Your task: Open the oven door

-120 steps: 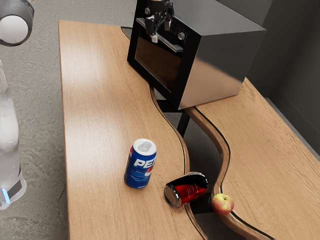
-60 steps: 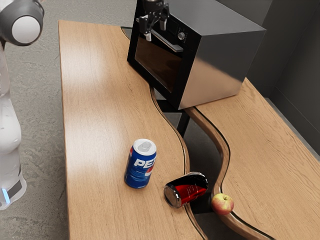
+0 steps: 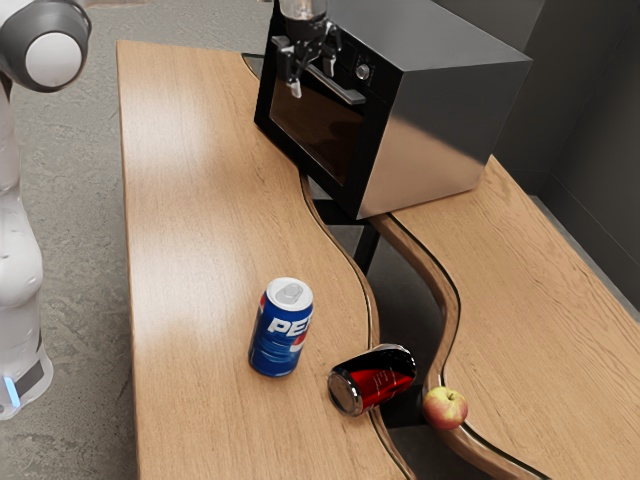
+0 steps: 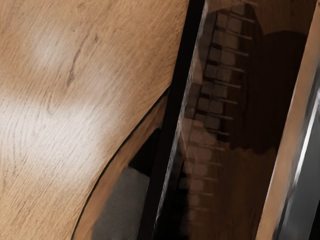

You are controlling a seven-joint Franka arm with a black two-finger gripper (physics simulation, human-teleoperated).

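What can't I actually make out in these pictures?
- The oven's inside: dark, reflecting door glass obscures it in both views.
- Any contact between gripper and door handle: in the exterior view the gripper covers part of the handle.
- The arm's middle: cut off by the exterior view's edges.
- The red can's small print: too small in the exterior view.
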